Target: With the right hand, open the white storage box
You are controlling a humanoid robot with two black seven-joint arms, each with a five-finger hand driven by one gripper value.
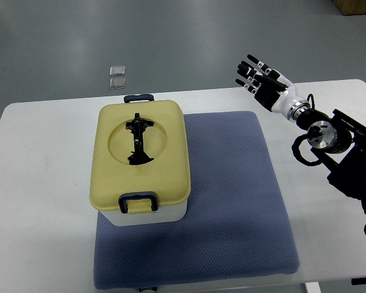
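A white storage box point(147, 214) with a pale yellow lid point(141, 152) stands on the left part of a blue-grey mat point(232, 201). The lid is shut, with a dark latch at the near edge point(138, 202) and another at the far edge point(139, 97). A black handle point(138, 139) lies in the lid's round recess. My right hand point(258, 75) is raised over the table's far edge, well to the right of the box, fingers spread and holding nothing. The left arm is out of view.
The white table point(43, 183) carries the mat and box. The right arm's black body point(348, 159) sits over the table's right side. Two small square plates point(117, 76) lie on the grey floor beyond the table.
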